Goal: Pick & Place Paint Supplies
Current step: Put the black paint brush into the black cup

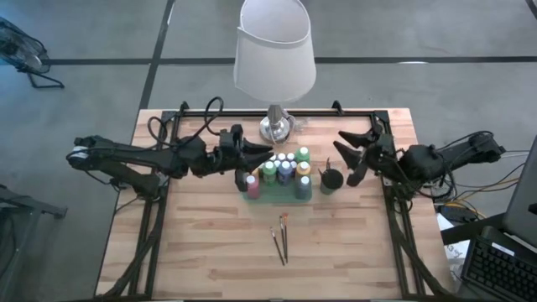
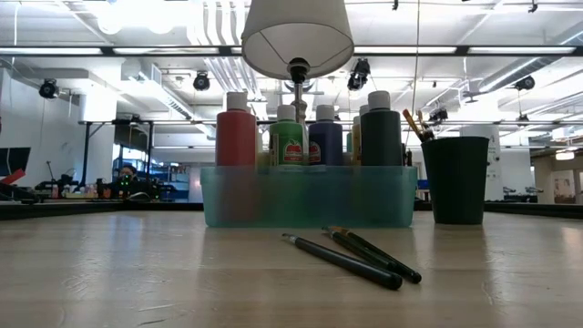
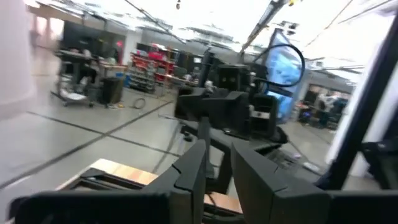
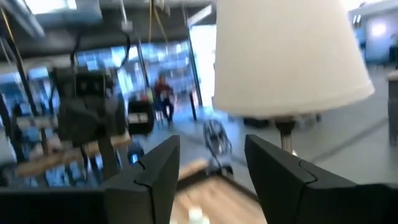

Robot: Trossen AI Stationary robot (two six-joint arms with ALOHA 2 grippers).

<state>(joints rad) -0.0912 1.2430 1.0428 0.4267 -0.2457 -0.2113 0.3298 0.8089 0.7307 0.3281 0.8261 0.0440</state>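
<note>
Several white-capped paint bottles [image 1: 285,164] [image 2: 301,132] stand upright in a green tray [image 1: 277,195] [image 2: 310,196] at mid table. Beside the tray, a black cup [image 1: 331,179] [image 2: 455,178] holds paintbrushes [image 2: 414,123] that lean on its rim. Two paintbrushes [image 1: 281,239] [image 2: 355,255] lie flat on the wood nearer the front edge. My left gripper [image 1: 270,154] [image 3: 219,155] hangs high over the tray's left end, its fingers close together with nothing between them. My right gripper [image 1: 351,156] [image 4: 211,162] hangs high, right of the cup, open and with nothing between its fingers. My left gripper holds nothing between its two fingers, which reach about level toward the table's right side.
A lamp with a white shade [image 1: 273,50] [image 4: 286,56] stands on its silver base [image 1: 275,127] just behind the tray, and the shade overhangs the far middle of the table. Bare wood lies left and right of the tray and along the front edge.
</note>
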